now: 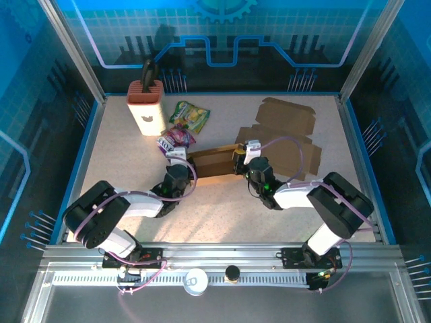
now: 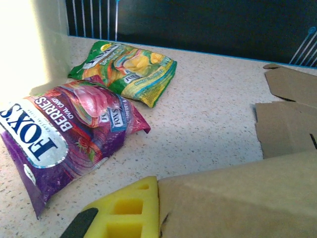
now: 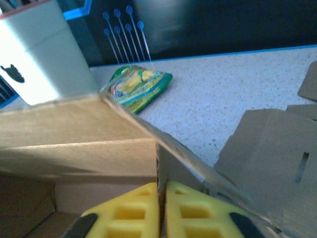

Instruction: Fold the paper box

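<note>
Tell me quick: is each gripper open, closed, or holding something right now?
Left gripper: closed, pinching one end of the paper box.
Right gripper: closed on a wall at the other end.

Paper box [image 2: 237,198] cropped lower right, white holder [image 2: 25,44] lost in glare, left fingers cut off below.

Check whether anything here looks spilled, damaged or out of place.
Nothing stands out. The paper box sits half folded between the left gripper and right gripper, flat cardboard lies beside it, and the green bag and purple bag look intact.
</note>
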{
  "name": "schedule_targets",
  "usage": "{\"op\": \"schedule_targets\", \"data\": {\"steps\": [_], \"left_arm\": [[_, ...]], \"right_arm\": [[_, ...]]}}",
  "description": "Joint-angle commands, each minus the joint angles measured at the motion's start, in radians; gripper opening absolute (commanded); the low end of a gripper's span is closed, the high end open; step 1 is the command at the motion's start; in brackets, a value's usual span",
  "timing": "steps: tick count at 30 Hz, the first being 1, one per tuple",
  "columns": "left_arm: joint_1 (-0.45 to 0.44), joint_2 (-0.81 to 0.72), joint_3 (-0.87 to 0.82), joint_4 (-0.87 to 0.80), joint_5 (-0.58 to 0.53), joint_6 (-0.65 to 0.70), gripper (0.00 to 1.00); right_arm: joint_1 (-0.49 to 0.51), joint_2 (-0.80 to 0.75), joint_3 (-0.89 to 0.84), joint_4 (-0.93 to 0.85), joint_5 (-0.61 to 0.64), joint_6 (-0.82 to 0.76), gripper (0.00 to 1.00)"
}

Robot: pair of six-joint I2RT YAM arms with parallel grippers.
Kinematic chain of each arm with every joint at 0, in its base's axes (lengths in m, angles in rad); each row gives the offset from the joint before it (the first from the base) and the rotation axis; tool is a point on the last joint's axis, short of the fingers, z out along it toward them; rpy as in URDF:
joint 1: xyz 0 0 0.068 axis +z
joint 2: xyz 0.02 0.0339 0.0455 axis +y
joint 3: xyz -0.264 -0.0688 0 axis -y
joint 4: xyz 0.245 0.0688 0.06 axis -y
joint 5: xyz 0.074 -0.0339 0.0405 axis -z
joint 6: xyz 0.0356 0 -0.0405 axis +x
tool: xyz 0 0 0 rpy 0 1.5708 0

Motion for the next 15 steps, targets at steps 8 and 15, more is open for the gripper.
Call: {"op": "schedule_targets", "data": {"steps": [8, 15], "left_arm": [[-0.096, -0.004, -0.012, 0.085, 0.015, 0.036, 0.0], [-0.137, 0.022, -0.027, 0.109, -0.071, 0.042, 0.0]], "right_arm": [[0.02, -0.212, 0.164, -0.744, -0.199, 0.237, 0.61], [0.012, -0.33, 0.151, -0.875, -0.293, 0.345, 0.75]]}}
